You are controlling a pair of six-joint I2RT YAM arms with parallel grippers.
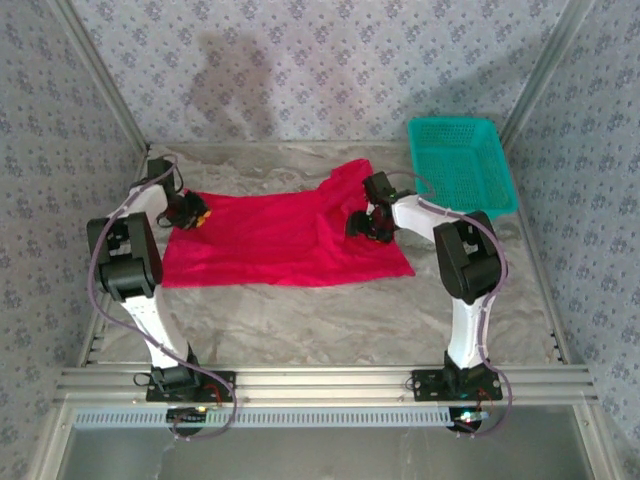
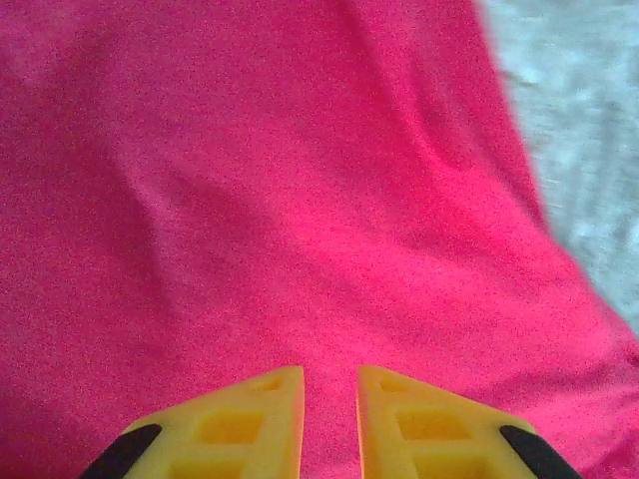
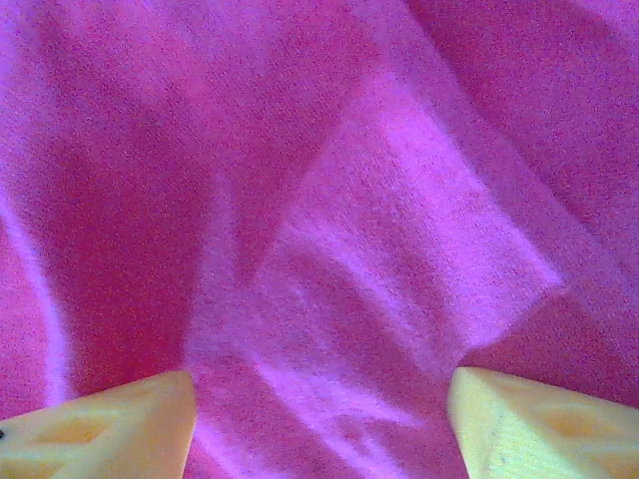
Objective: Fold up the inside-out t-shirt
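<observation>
Shirt status: bright red soft cloth short-sleeved t-shirt [image 1: 270, 240] lies mostly flat mid-table on the crinkled grey-white table cover [image 1: 330, 310]; long axis runs 9 to 3 o'clock in the top view; a bunched flap of the cloth sticks out toward 1 o'clock, and the 4 o'clock corner tapers to a point.

Left gripper [image 1: 192, 214] sits at the shirt's 10 o'clock corner, on the cloth edge; in the left wrist view the left gripper [image 2: 330, 374] has its yellow fingers [image 2: 260, 419] nearly together, with a narrow slit and red showing in it; cannot tell whether cloth is pinched there; bare table cover shows at 2 o'clock of that view.

Right gripper [image 1: 362, 225] is over the shirt's 2 o'clock area, just below the bunched flap; in the right wrist view the right gripper [image 3: 321, 377] has its yellow fingers [image 3: 120, 429] spread wide apart, with nothing between them but creased cloth lying beyond; one folded layer overlaps another there, its edge running diagonally.

Teal plastic mesh basket [image 1: 460, 165] stands at 2 o'clock of the shirt, near the far right corner, apart from the cloth.
</observation>
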